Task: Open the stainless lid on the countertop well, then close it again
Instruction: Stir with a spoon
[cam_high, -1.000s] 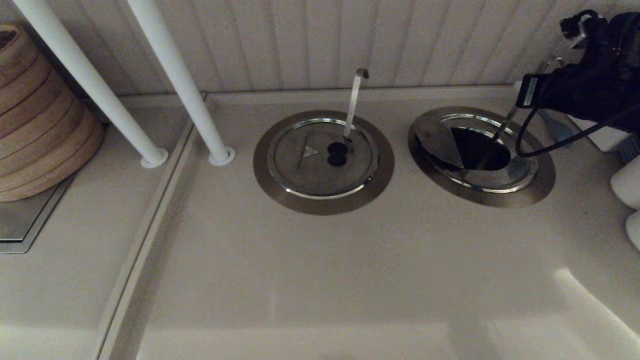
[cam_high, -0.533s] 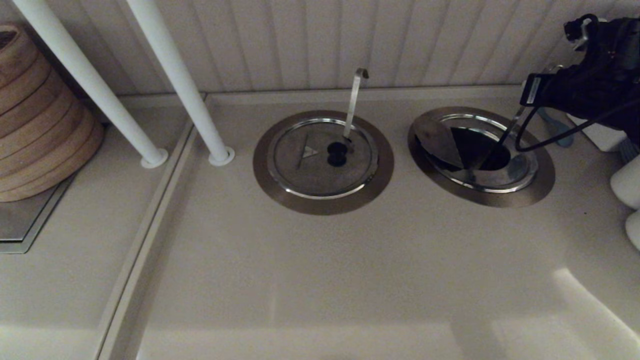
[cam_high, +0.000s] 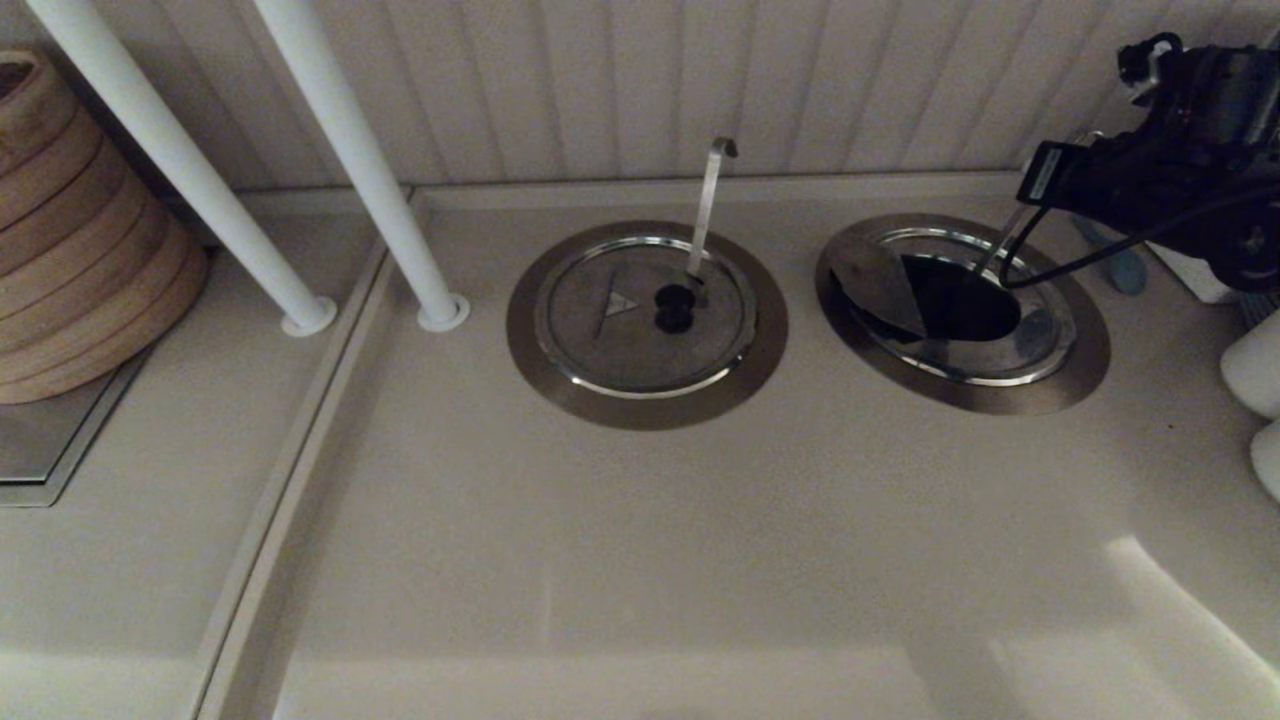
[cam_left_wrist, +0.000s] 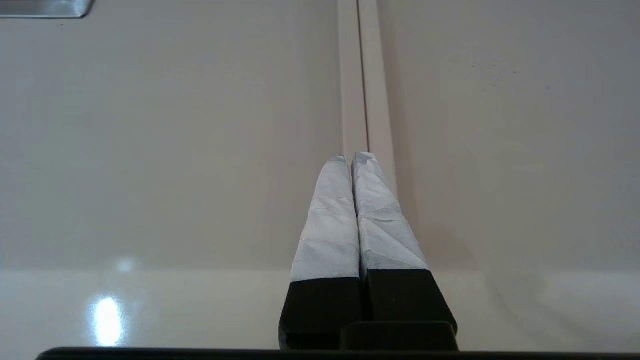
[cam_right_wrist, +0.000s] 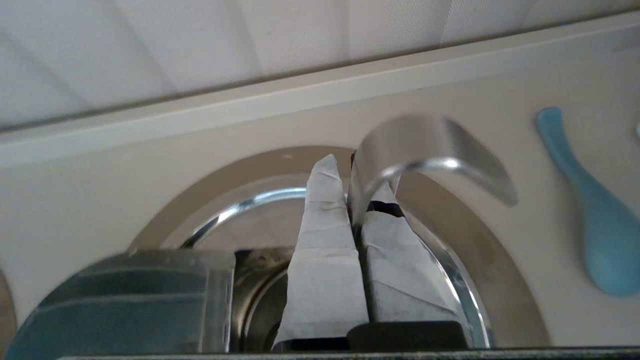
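The countertop well (cam_high: 1085, 350) at the right shows its dark cavity (cam_high: 960, 310) through a wedge-shaped gap. Its stainless lid (cam_high: 875, 280) lies tilted across the left part of the well; no knob shows on it. My right gripper (cam_high: 1035, 200) hangs over the well's far right rim, shut on the metal utensil handle (cam_high: 1003, 245) that rises out of the cavity. In the right wrist view the taped fingers (cam_right_wrist: 325, 235) pinch the handle (cam_right_wrist: 380, 160), and the lid (cam_right_wrist: 125, 300) stands raised beside them. My left gripper (cam_left_wrist: 352, 156) is shut on nothing, parked over a counter seam.
A second well (cam_high: 645, 315) at centre is closed, with a black knob and a hook-tipped handle (cam_high: 712, 200). Two white poles (cam_high: 350, 150) and stacked bamboo steamers (cam_high: 70, 230) stand at the left. A blue spoon (cam_right_wrist: 595, 235) and white containers (cam_high: 1255, 370) crowd the right edge.
My right gripper has shifted slightly left with the handle. The handle now stands steeper.
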